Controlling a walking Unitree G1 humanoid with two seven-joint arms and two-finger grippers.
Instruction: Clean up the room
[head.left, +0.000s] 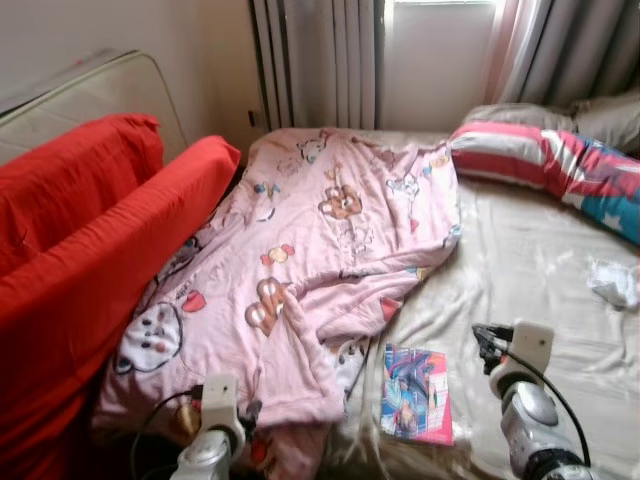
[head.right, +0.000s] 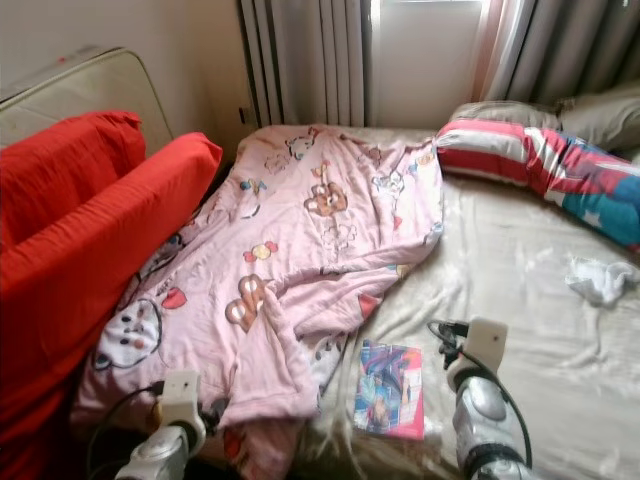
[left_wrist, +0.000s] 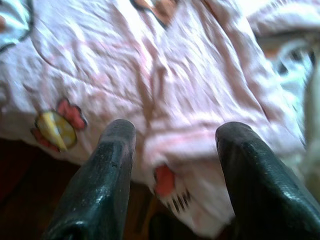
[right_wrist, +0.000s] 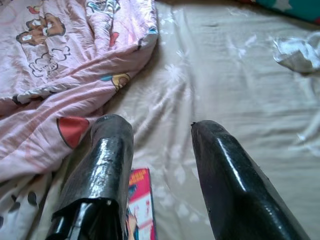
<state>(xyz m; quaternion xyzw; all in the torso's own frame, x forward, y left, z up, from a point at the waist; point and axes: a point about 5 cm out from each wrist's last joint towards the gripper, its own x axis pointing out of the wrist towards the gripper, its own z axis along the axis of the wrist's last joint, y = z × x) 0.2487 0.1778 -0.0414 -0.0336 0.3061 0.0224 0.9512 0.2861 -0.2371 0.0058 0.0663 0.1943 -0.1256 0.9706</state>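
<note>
A bed (head.left: 530, 260) with a beige flowered sheet takes up most of the scene; one pink cartoon-print blanket (head.left: 330, 240) lies rumpled across its left half, running from the head by the curtains (head.left: 320, 60) down to the near edge, where it spills over; to the left of the bed two red-covered cushions or mattresses lean, with a pale mattress (head.left: 100, 95) behind them; at the head, on the right, lies one striped red, white and blue pillow (head.left: 545, 165); one magazine with a pink cover (head.left: 418, 393) lies flat on the sheet just beside the blanket's lower fold; one crumpled white tissue or cloth (head.left: 615, 282) sits near the bed's right edge, well apart from the rest.

The left gripper (left_wrist: 172, 145) hovers over the blanket's near hem, its two black fingers spread apart with the pink cloth between and below them, nothing clamped; the right gripper (right_wrist: 162, 137) hangs above the bare sheet, fingers likewise parted and empty; the magazine lies just under its left finger, the blanket's edge near, the white tissue farther off.
</note>
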